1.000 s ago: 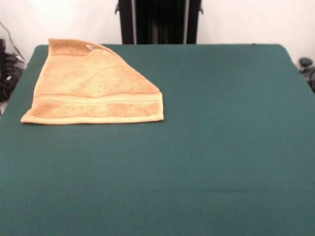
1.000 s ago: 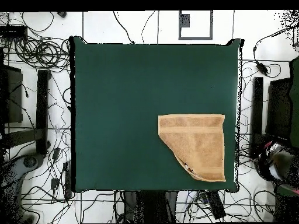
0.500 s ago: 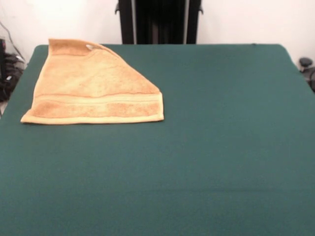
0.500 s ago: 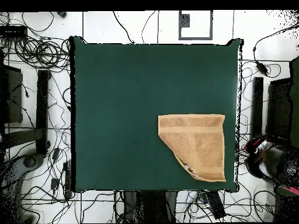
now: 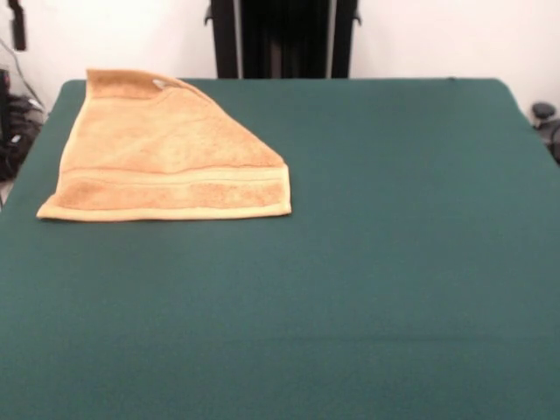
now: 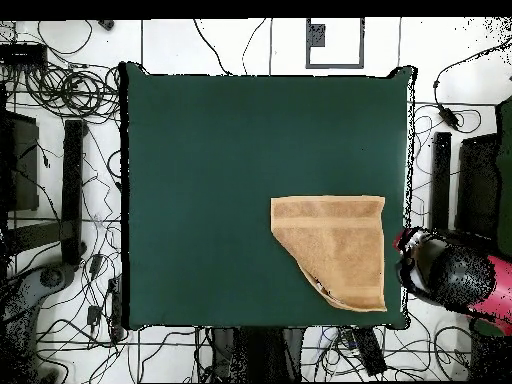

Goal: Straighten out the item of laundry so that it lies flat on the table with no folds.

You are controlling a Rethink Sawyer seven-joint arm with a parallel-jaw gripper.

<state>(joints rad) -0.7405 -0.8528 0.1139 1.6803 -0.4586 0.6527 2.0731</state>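
The item of laundry [image 5: 166, 157], a tan towel with a woven band along its near edge, lies at the far left of the green table [image 5: 367, 262]. One corner is folded over, leaving a diagonal edge, and a small white tag [image 5: 160, 85] shows at the top. In the overhead view the towel [image 6: 338, 248] sits near the table's [image 6: 220, 160] right and bottom edges. My red and black arm [image 6: 452, 278] hangs just off the table's right edge, beside the towel and not touching it. A dark piece of my gripper [image 5: 16, 26] shows at the top left, above the floor beside the table.
Tangled cables [image 6: 70, 90] cover the floor round the table. Black stands [image 6: 72, 190] flank the left side and another black stand [image 6: 441, 190] is on the right. A dark object [image 5: 544, 112] sits past the table's far right corner.
The red and black arm has swung into the overhead view at the table's right edge, and a dark gripper piece has appeared at the front view's top left. The towel has not moved.
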